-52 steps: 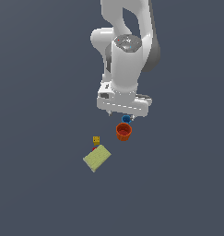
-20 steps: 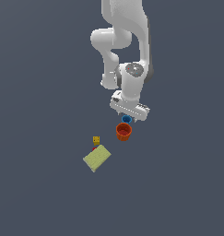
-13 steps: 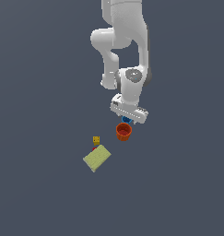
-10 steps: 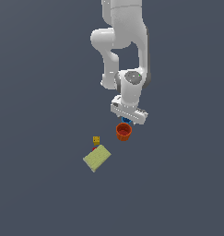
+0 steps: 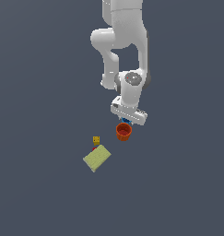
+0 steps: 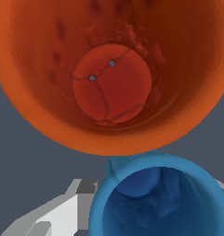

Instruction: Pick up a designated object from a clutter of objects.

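The designated object, a small bright-blue cup (image 6: 159,200), stands upright right beside the larger orange-red cup (image 6: 109,73), their walls almost touching. In the exterior view the blue cup (image 5: 126,121) is only a sliver under the hand, just behind the orange-red cup (image 5: 124,132). My gripper (image 5: 127,120) is lowered straight over the blue cup. It is open, with one grey-white finger (image 6: 62,216) beside the cup's wall and a sliver of the other finger (image 6: 222,185) on the opposite side. Nothing is gripped.
The rest of the clutter lies toward the exterior view's left. There is a tiny yellow cube (image 5: 96,140), a tiny red piece (image 5: 94,149) and a flat yellow-green box (image 5: 97,158). All rest on the dark grey floor.
The hand has turned about its axis and come down over the blue cup. In the last half second it has barely moved. The objects have stayed in place.
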Available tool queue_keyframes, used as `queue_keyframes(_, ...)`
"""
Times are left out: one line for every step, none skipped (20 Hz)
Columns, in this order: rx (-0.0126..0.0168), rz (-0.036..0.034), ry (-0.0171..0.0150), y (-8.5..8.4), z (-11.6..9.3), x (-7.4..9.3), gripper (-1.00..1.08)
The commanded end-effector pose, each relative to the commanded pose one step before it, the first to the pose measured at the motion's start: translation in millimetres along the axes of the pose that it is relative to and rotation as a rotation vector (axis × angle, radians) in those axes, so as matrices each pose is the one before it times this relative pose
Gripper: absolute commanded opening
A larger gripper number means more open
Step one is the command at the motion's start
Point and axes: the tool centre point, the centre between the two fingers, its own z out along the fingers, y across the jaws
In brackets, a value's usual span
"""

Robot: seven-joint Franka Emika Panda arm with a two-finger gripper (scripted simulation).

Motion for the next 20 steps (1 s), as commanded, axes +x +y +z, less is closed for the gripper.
queue_keyframes(-0.0012, 0.00115, -0.00111, 0.74, 0.91, 0.08, -1.0)
queue_keyframes(0.0, 0.0, 0.0, 0.0, 0.0, 0.0, -1.0)
queue_keyframes(0.0, 0.0, 0.0, 0.0, 0.0, 0.0, -1.0)
queue_keyframes(0.0, 0.0, 0.0, 0.0, 0.0, 0.0, -1.0)
queue_keyframes(0.00109, -0.00107, 0.00122, -0.7, -0.83, -0.04, -1.0)
queue_keyframes(0.0, 0.0, 0.0, -0.05, -0.2, 0.08, -1.0)
queue_keyframes(0.0, 0.0, 0.0, -0.15, -0.6, 0.23, -1.0)
queue_keyframes(0.0, 0.0, 0.0, -0.24, -1.0, 0.39, -1.0)
queue_keyframes(0.0, 0.0, 0.0, -0.34, -1.4, 0.54, -1.0)
queue_keyframes(0.0, 0.0, 0.0, -0.44, -1.8, 0.7, -1.0)
queue_keyframes(0.0, 0.0, 0.0, -0.54, -2.2, 0.85, -1.0)
queue_keyframes(0.0, 0.0, 0.0, -0.64, -2.6, 1.01, -1.0)
queue_keyframes(0.0, 0.0, 0.0, -0.74, -3.01, 1.16, -1.0)
queue_keyframes(0.0, 0.0, 0.0, -0.84, -3.41, 1.32, -1.0)
queue_keyframes(0.0, 0.0, 0.0, -0.94, -3.82, 1.47, -1.0)
queue_keyframes(0.0, 0.0, 0.0, -1.05, -4.23, 1.63, -1.0)
queue_keyframes(0.0, 0.0, 0.0, -1.16, -4.64, 1.78, -1.0)
queue_keyframes(0.00033, -0.00025, -0.00055, -1.32, -4.97, 1.9, -1.0)
queue_keyframes(0.0, 0.0, 0.0, -1.38, -5.47, 2.1, -1.0)
queue_keyframes(0.0, 0.0, 0.0, -1.49, -5.89, 2.26, -1.0)
